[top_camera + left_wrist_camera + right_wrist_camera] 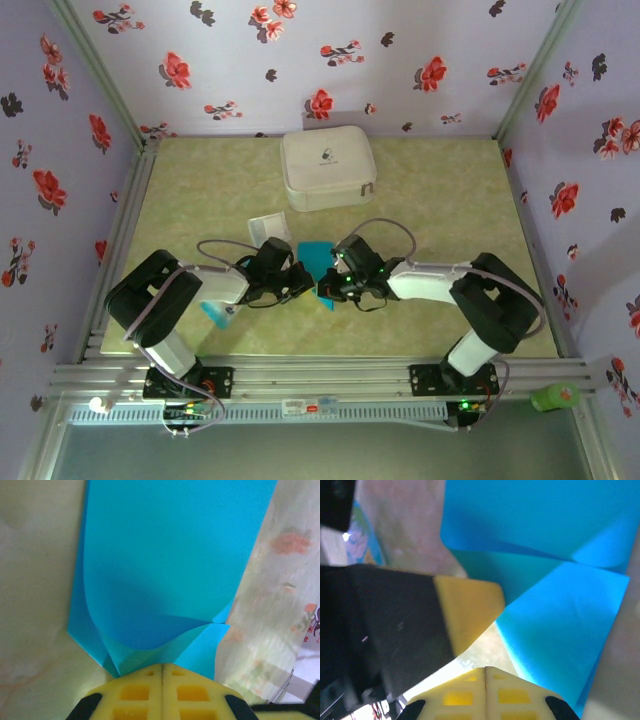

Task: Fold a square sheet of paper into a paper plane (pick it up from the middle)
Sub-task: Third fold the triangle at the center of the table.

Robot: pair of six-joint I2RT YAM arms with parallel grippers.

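here, the two arms reach inward over the middle of the tabletop (200,190), and the left claw (304,286) and right claw (323,290) nearly meet tip to tip at the near edge of the square sheet of paper (313,257). the sheet is bright blue and partly folded rather than flat. from the left wrist its near part curls up off the surface, with a paler flap tucked under along the edge closest to the fingers. the left claw's yellow fingers (135,695) are pressed together, and that folded edge runs right into their tips, so it looks pinched there. the right claw's fingers (515,697) are pressed together as well; the blue paper lies just beside one of them, and i cannot tell whether it touches. from the right wrist, the left claw's yellow tip sits against the fold of the sheet. farther back on the tabletop stands a white case (327,168), a small translucent square (268,228) lies between it and the claws, and a pale blue packet (218,312) lies by the left arm.
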